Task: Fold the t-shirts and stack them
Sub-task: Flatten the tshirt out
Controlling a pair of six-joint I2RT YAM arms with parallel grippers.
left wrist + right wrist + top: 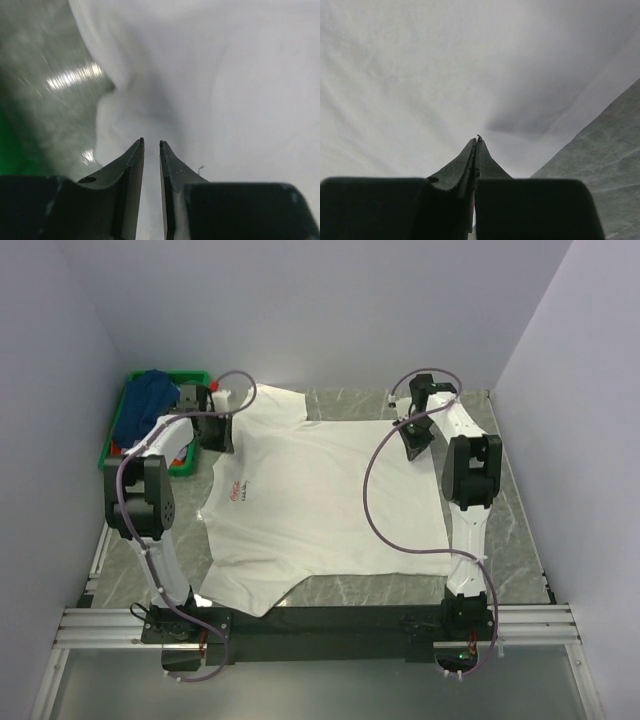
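Cloth covers most of the grey worktop (400, 590): a white t-shirt (320, 500) lies spread flat, its small red chest mark (238, 493) toward the left side. The left hand (222, 435) is at the shirt's far left sleeve, fingers a narrow gap apart over a fold of white cloth. The right hand (412, 452) is at the shirt's far right corner, fingers pressed together; whether they pinch cloth I cannot tell. A dark blue shirt (145, 405) lies bunched in a green crate (182, 468) at the far left.
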